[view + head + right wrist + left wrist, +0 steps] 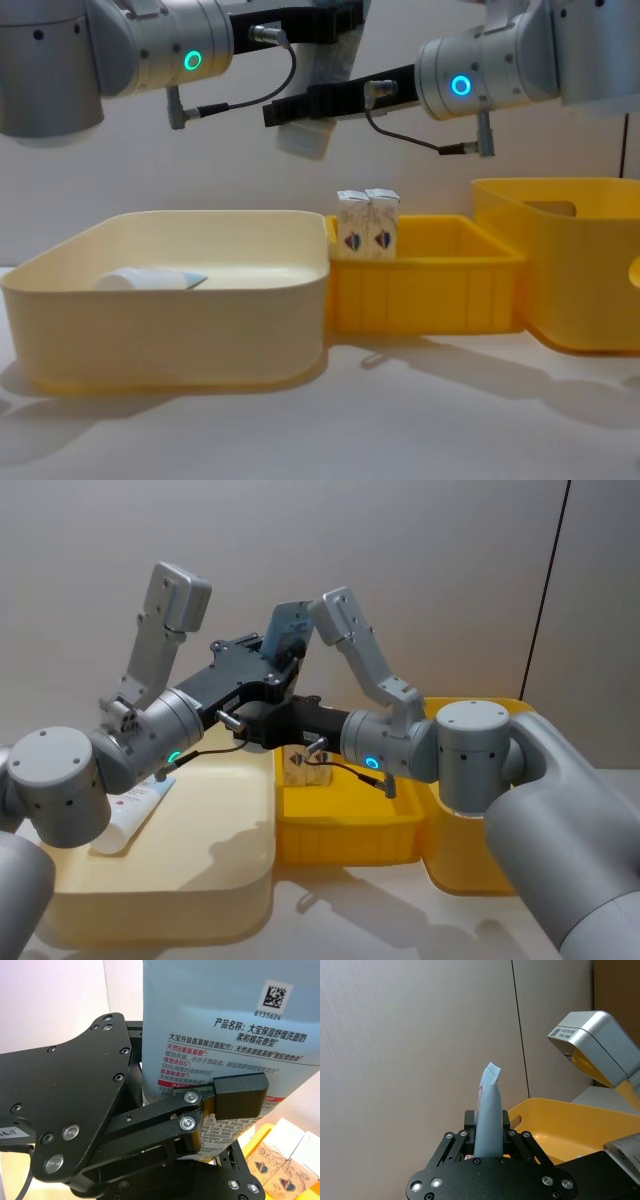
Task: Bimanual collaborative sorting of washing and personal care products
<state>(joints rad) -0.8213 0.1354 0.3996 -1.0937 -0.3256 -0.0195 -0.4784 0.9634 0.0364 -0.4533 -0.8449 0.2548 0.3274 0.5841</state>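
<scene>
Pale blue tube (487,1115) stands clamped in my raised left gripper (487,1142); my right gripper (220,1110) also pinches it.

Pale blue tube (220,1025) w/ black/red print, yellow tub (430,275), cream tub (170,310).

Soft, even indoor light falls from above, leaving the plain wall bright and free of hard glare. In the head view the arms cast blurred grey shadows onto the cream tub (180,850) and the pale worktop (350,910) below the yellow tub (345,825). In the chest view, faint shadows pool under the tubs. Status rings on both arms glow teal. The right wrist view is close: print on the pale blue tube (225,1035) reads sharply, while the cartons (282,1160) behind look slightly soft. The left wrist view looks flat and slightly muted.
</scene>
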